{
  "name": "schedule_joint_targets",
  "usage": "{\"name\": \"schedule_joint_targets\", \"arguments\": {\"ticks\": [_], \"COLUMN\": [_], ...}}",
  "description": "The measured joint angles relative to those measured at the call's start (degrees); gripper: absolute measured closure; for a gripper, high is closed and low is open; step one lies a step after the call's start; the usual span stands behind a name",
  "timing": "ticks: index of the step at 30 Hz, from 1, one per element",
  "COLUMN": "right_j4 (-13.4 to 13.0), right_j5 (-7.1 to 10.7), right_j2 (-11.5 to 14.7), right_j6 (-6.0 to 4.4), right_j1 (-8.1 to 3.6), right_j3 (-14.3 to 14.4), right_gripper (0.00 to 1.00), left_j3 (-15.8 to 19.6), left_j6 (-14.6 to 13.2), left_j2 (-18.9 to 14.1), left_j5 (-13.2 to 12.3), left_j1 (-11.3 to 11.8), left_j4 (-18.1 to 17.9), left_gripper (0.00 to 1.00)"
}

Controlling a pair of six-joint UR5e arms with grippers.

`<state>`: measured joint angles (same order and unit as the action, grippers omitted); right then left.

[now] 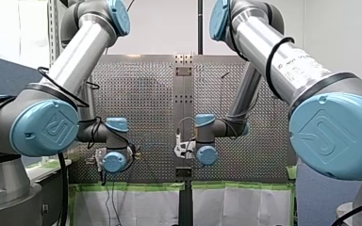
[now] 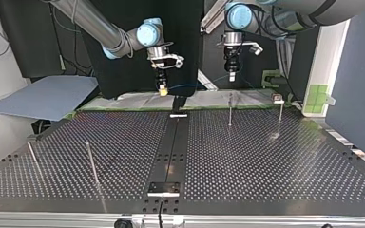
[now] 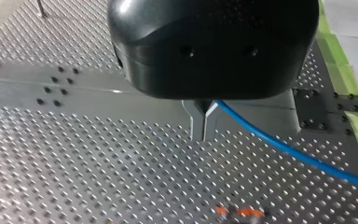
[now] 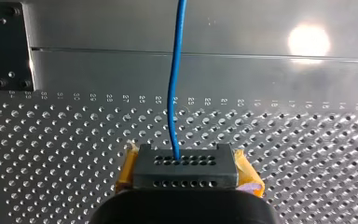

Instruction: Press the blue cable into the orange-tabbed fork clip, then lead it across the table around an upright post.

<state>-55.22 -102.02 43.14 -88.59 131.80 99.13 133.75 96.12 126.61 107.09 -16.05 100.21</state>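
The blue cable (image 3: 289, 149) runs out from between the metal fingers of my left gripper (image 3: 204, 135), which is shut on it well above the perforated table. An orange-tabbed fork clip (image 3: 240, 211) sits on the table a short way ahead of those fingers. My right gripper (image 4: 177, 161), with yellow pads, is shut on the cable (image 4: 173, 93), which leads straight away from it. In the top view the cable (image 2: 195, 86) hangs between my right gripper (image 2: 162, 90) at centre and my left gripper (image 2: 232, 71) to its right, both at the table's far edge.
Thin upright posts stand on the table: two at the top view's far right (image 2: 230, 109) (image 2: 280, 116) and two at its near left (image 2: 91, 161) (image 2: 32, 156). A dark centre strip (image 2: 171, 147) runs down the table. Green-taped sheeting (image 2: 138, 100) lies behind the far edge.
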Motion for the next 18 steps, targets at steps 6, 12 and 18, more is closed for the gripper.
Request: {"name": "schedule_joint_targets", "arguments": {"ticks": [6,12,18], "right_j4": [1.78,3.25,4.55], "right_j5": [0.37,0.78,1.32], "right_j2": [-2.36,-5.28,-8.14], "right_j6": [0.12,0.10,0.38], "right_j1": [-0.44,-0.76,-0.87], "right_j3": [-2.46,-5.39,-8.25], "right_gripper": [1.00,1.00,1.00], "left_j3": [-2.73,-5.26,-8.15], "left_j6": [0.78,0.93,0.95], "left_j2": [2.73,5.28,6.45], "left_j5": [-2.26,-3.42,-3.84], "left_j1": [2.20,3.83,5.47], "left_j4": [2.55,5.03,6.81], "left_gripper": [1.00,1.00,1.00]}}
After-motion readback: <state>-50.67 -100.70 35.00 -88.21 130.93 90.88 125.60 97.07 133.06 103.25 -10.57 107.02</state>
